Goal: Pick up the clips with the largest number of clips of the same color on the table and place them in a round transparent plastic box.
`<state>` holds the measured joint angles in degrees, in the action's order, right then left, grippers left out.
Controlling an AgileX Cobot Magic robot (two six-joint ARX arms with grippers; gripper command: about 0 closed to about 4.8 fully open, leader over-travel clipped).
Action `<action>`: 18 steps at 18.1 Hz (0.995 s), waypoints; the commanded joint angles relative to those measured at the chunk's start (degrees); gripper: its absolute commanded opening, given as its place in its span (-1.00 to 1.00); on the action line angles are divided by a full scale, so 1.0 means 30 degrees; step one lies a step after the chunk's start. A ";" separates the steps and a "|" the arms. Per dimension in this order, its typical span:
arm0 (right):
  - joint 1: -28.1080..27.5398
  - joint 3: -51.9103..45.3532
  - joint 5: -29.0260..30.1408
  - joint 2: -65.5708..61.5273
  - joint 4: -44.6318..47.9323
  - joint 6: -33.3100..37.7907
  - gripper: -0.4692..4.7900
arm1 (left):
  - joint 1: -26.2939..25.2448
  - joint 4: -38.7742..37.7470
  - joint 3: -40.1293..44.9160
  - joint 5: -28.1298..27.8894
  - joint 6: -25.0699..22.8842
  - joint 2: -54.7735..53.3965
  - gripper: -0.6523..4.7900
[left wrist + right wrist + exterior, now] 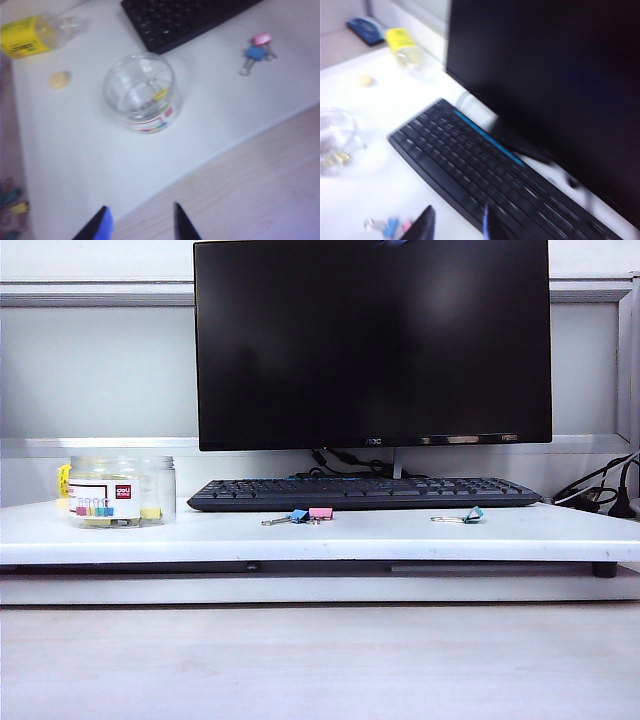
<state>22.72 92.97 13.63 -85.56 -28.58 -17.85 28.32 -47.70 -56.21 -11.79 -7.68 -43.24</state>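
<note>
Sitting inside the clear jar (141, 93) near the desk's left end, the yellow clips (160, 94) are looking light, stiff and springy, best pinched across the folded body. Both grippers are hanging clear above: the left gripper (141, 223) part-open and empty, the right gripper (456, 223) part-open, holding nothing.

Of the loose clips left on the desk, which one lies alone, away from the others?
The teal clip, right of the blue clip and pink clip, which sit touching as a pair in front of the keyboard.
</note>
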 commanded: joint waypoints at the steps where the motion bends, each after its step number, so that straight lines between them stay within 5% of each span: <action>1: -0.0845 0.0073 -0.0007 0.1923 -0.1450 -0.0066 -0.41 | 0.0000 0.0240 -0.0044 0.1049 0.0299 0.0044 -0.12; 9: -0.1530 -0.0058 -0.0379 0.7162 -0.6091 -0.0029 -0.43 | 0.0000 0.0437 -0.0087 0.2084 0.0328 0.0124 -0.12; 18: -0.1559 -0.3752 -0.3249 1.5234 -0.7920 0.1647 -0.43 | 0.0007 0.0488 -0.0095 0.3220 0.0372 0.1858 -0.12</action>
<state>18.02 82.54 4.89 -41.04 -52.03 -13.98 28.34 -47.07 -56.25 -2.37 -6.61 -38.24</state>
